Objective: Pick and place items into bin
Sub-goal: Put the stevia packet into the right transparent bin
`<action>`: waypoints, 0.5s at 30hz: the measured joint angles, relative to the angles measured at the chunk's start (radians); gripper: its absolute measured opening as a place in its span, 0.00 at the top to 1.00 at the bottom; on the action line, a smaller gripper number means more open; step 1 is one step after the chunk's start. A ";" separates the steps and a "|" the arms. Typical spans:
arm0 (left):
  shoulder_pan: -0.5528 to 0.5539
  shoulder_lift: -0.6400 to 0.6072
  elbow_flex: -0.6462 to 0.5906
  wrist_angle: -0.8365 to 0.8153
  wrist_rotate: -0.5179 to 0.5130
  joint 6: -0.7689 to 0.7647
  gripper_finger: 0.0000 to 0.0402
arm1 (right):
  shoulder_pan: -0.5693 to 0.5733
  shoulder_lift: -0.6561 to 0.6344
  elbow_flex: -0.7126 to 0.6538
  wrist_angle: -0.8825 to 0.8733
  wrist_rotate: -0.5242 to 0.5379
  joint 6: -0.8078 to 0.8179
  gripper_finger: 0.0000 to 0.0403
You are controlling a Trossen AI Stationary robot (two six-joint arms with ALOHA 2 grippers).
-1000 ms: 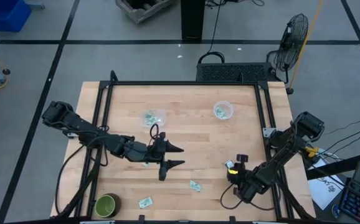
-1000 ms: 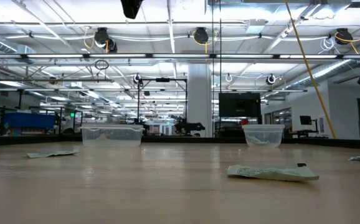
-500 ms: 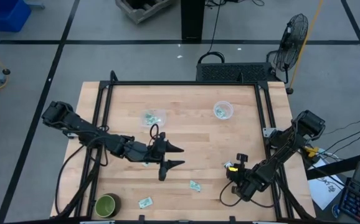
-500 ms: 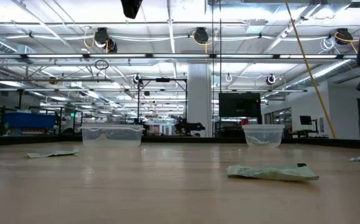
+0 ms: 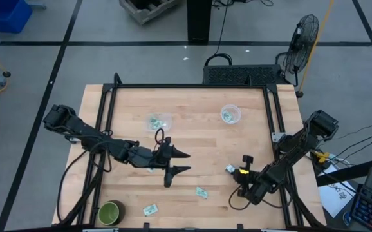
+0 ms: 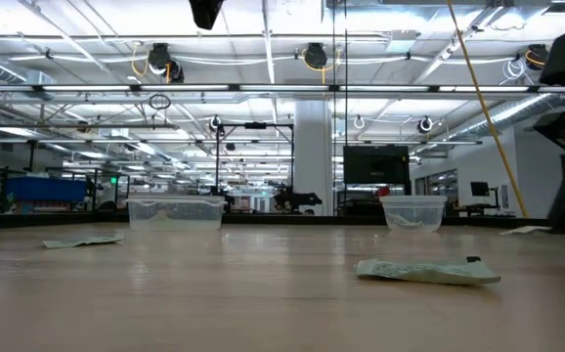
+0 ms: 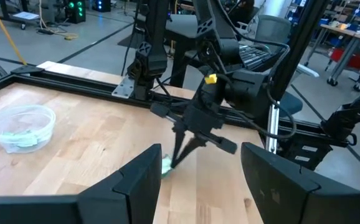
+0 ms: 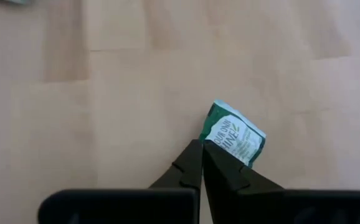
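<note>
Where your right gripper (image 8: 202,163) pinches its two dark tapered fingers together, they are closed on the corner of a small flat green-and-white printed foil packet (image 8: 235,139), and that packet hangs just above the pale wooden table (image 8: 105,93). From overhead, that gripper (image 5: 233,170) sits toward the table's right side, and the packet (image 5: 229,169) shows as a pale fleck at its tip.

Your left gripper (image 5: 181,162) hovers near the table's middle with its two black pointed fingers spread wide and nothing between them; through its wrist camera you look between the blunt, matte fingers (image 7: 139,180) at the right arm.

Loose packets of the same crinkled kind lie flat on the boards: one (image 5: 202,192) below and between the grippers, one (image 5: 150,209) near the front edge, and a creased one (image 6: 427,271) close to the low camera.

Two clear plastic containers stand at the far side. The shallow rectangular tub (image 5: 158,121) holds several green-and-white packets. The round cup (image 5: 230,114) also has pale green packets in its bottom. A dark green round bowl (image 5: 111,212) sits at the front left corner; you cannot tell its contents.
</note>
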 joint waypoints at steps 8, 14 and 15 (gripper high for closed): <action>0.000 0.000 0.000 -0.019 0.000 -0.002 0.44 | -0.069 -0.007 0.000 0.045 0.072 -0.091 1.00; 0.000 0.000 0.000 -0.018 -0.001 0.001 0.44 | -0.173 -0.008 0.000 0.038 0.198 -0.149 1.00; 0.000 0.000 0.000 -0.018 -0.001 0.001 0.44 | -0.199 -0.011 0.001 0.035 0.213 -0.161 1.00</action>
